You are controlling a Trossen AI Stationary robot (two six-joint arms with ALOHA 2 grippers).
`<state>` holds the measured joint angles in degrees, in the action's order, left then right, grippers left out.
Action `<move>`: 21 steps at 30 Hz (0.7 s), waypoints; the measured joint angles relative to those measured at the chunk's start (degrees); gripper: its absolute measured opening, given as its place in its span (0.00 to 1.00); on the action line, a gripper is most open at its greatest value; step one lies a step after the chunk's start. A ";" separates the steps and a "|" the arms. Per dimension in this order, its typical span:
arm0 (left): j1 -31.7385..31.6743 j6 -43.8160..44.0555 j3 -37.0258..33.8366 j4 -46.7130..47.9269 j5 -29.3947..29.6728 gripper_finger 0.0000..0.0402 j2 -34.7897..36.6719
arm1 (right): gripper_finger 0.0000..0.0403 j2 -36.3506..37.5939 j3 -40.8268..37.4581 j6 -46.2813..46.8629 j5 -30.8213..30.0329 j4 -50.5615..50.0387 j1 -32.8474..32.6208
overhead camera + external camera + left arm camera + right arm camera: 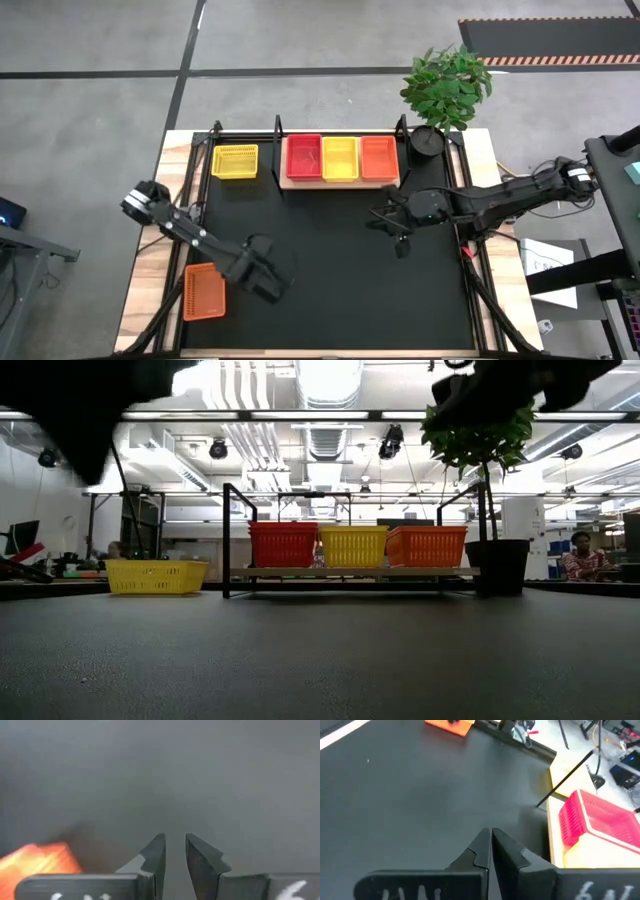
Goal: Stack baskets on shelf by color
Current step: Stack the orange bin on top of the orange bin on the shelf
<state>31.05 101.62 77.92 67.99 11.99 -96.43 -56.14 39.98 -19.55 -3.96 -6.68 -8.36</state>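
Three baskets stand side by side on the wooden shelf (pixel 340 183) at the far edge: pink-red (pixel 303 157), yellow (pixel 340 158) and orange (pixel 378 157). Another yellow basket (pixel 234 161) rests on the black mat left of the shelf. An orange basket (pixel 203 291) lies at the near left edge. My left gripper (pixel 268 280) hovers just right of that orange basket (pixel 37 861), fingers slightly apart and empty (pixel 175 855). My right gripper (pixel 383 217) is over the mat just in front of the shelf, shut and empty (pixel 491 845), with the shelf's orange basket nearest to it.
A potted plant (pixel 440 95) stands at the shelf's right end, its black pot (pixel 497 565) on the table. Black posts (pixel 228 540) rise at the shelf's ends. The black mat (pixel 330 270) lies bare between the two arms. A person (pixel 580 555) sits far off in the room.
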 joint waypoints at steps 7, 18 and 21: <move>5.14 11.19 3.71 9.47 -12.38 0.14 -2.37 | 0.02 -0.44 -2.35 1.48 0.10 0.17 0.00; 11.75 21.61 0.50 9.55 -14.36 0.14 -0.93 | 0.02 -0.44 -2.48 1.69 0.10 0.45 0.00; 12.42 22.63 -0.10 9.38 -14.46 0.14 -0.93 | 0.02 -0.44 -2.57 1.57 0.10 1.64 0.00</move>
<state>43.47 124.26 77.82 77.38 -2.47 -97.36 -56.58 37.41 -17.99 -3.86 -5.04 -8.36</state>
